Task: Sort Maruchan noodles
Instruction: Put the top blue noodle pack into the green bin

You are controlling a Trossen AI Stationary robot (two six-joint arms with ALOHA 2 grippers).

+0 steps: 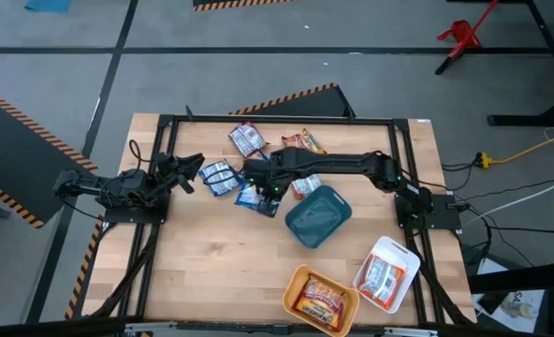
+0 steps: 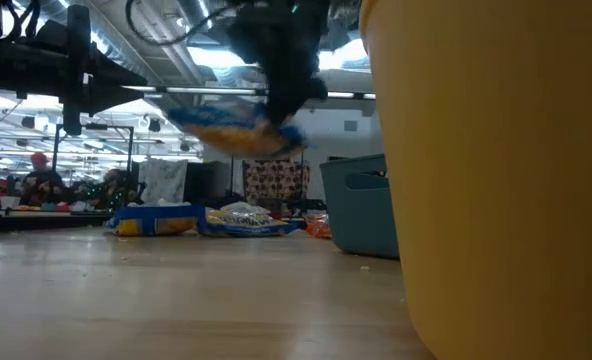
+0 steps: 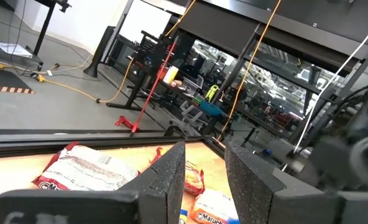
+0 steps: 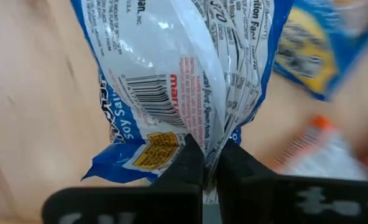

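While hidden from above, right claw (image 4: pixel 210 163) pinching blue packet (image 4: pixel 184 74), barcode showing, left claw (image 3: pixel 204 180) parted

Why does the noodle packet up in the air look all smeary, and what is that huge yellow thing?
Low view: the lifted blue-and-white crinkly plastic noodle packet is blurred, likely by motion; the orange plastic tray sits too near the lens, so it looms soft. Right wrist view: the right gripper pinches that packet, its barcode sharp.

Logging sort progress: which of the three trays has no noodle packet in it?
The teal tray, mid-table. The orange tray and white tray each hold one packet.
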